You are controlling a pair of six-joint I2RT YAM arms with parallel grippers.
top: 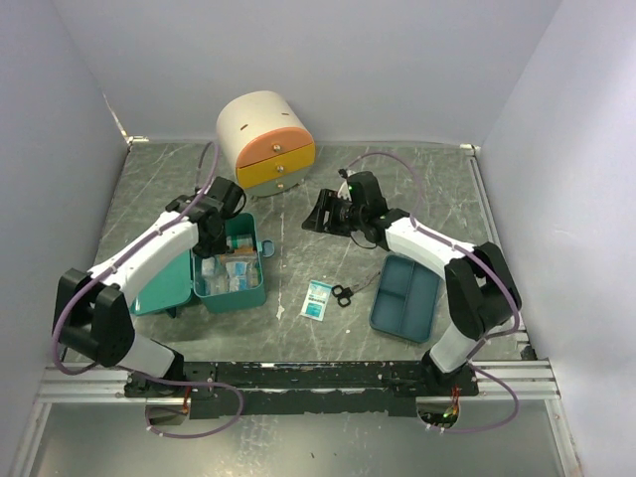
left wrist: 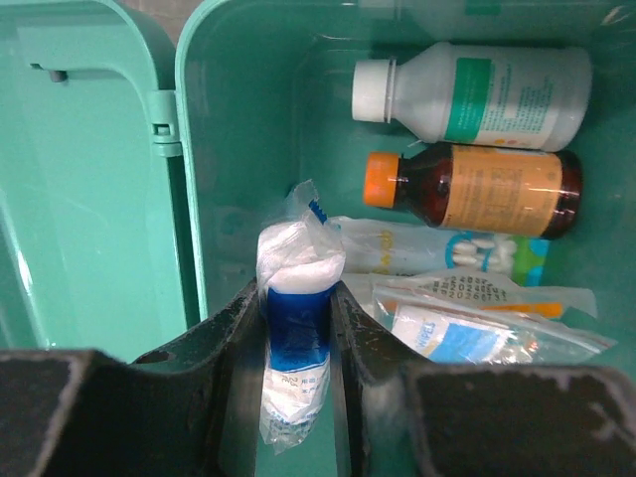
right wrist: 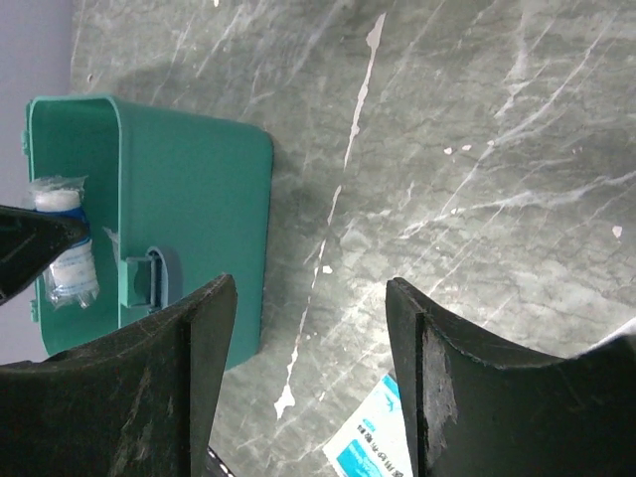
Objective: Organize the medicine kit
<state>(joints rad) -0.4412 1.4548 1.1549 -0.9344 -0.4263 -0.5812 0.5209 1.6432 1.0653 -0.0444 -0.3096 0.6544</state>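
From above we see the medicine kit [top: 231, 276] open on the left of the desk [top: 427, 189], lid flat to its left, contents a blur. The left wrist view resolves them: a white bottle [left wrist: 477, 89], an amber bottle [left wrist: 477, 189], a swab packet [left wrist: 447, 250]. There the left hand [left wrist: 298, 293], reaching down into the kit, pinches a wrapped roll [left wrist: 296, 253]. The right wrist view shows the kit's outer wall and latch; the right hand [right wrist: 310, 288] hangs above bare desk, fingers spread wide, holding nothing
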